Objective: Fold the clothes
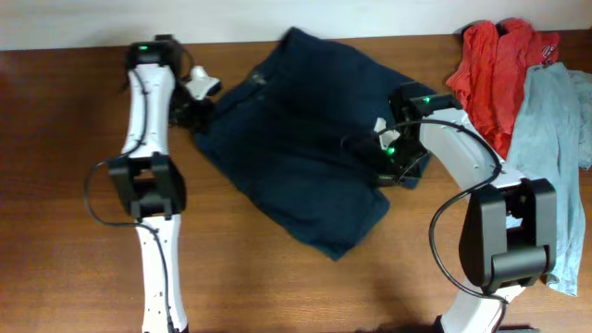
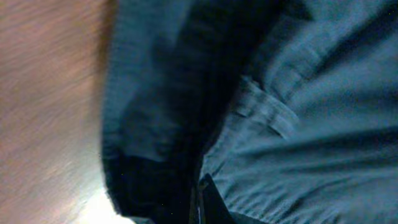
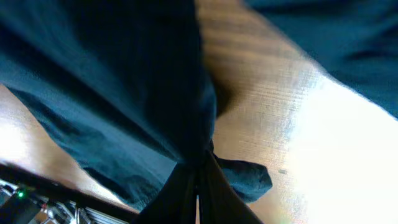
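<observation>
Overhead, shorts (image 1: 296, 139) lie on brown wooden table (image 1: 55, 259); seemingly white wall (image 1: 92, 18) behind.

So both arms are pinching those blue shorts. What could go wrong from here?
1. Both jaws are shut on only an edge of the shorts, so the cloth could slip free when it is lifted.
2. The red garment and pale shirt lie close to the right arm; a wide swing might drag them along.
</observation>
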Controlling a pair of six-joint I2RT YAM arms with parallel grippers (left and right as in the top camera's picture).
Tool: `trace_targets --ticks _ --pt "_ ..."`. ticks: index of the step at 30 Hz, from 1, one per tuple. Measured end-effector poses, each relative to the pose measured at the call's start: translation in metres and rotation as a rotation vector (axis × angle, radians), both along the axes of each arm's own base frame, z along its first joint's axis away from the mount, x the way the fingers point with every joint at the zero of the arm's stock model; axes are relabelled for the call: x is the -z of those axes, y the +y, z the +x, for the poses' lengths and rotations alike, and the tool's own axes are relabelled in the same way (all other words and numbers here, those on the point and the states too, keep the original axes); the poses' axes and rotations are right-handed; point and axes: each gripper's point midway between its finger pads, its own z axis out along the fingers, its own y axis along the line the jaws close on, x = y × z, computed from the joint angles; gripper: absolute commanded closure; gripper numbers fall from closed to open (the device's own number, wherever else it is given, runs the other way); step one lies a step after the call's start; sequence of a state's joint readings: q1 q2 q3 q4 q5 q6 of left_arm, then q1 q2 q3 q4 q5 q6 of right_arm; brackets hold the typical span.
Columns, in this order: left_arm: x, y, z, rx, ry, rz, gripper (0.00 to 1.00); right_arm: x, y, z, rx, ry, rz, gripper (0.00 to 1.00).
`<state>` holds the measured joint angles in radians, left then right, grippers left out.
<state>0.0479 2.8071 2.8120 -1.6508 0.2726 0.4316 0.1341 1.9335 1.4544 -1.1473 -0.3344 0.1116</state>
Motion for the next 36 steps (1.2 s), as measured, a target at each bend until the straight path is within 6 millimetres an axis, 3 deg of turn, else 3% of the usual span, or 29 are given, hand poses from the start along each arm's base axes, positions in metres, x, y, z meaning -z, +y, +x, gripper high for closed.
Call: trace_targets --ticks 3,6,16,17,19,22,26,32,36 --pt "-0.003 0.028 -0.008 -0.135 0.056 -0.041 1.0 -0.01 0.001 0.014 -0.004 -0.051 0.029 0.96" --pt "-0.007 0.043 -0.008 -0.242 0.069 -0.109 1.0 -0.022 0.003 0.029 -0.017 -0.111 0.073 0.96" --pt "-0.015 0.031 -0.004 -0.321 0.088 -0.212 1.0 -0.038 -0.014 0.066 -0.062 -0.28 0.081 0.96" --pt "-0.015 0.028 -0.004 -0.32 0.09 -0.211 1.0 -0.037 -0.016 0.065 -0.065 -0.275 0.077 0.91" --pt "-0.014 0.025 -0.004 -0.317 0.093 -0.208 1.0 -0.036 -0.017 0.058 -0.071 -0.246 0.068 0.61" --pt "-0.012 0.028 -0.004 -0.312 0.091 -0.177 1.0 -0.033 -0.023 0.04 -0.066 -0.166 0.047 0.36" --pt "-0.01 0.035 -0.005 -0.318 0.091 -0.146 1.0 -0.042 -0.022 0.019 -0.058 -0.076 0.083 0.28" --pt "-0.008 0.041 -0.006 -0.319 0.091 -0.121 1.0 -0.076 -0.008 0.011 -0.05 -0.047 0.167 0.29" --pt "-0.008 0.042 -0.006 -0.319 0.09 -0.116 1.0 -0.091 0.0 -0.006 -0.062 -0.02 0.186 0.3"
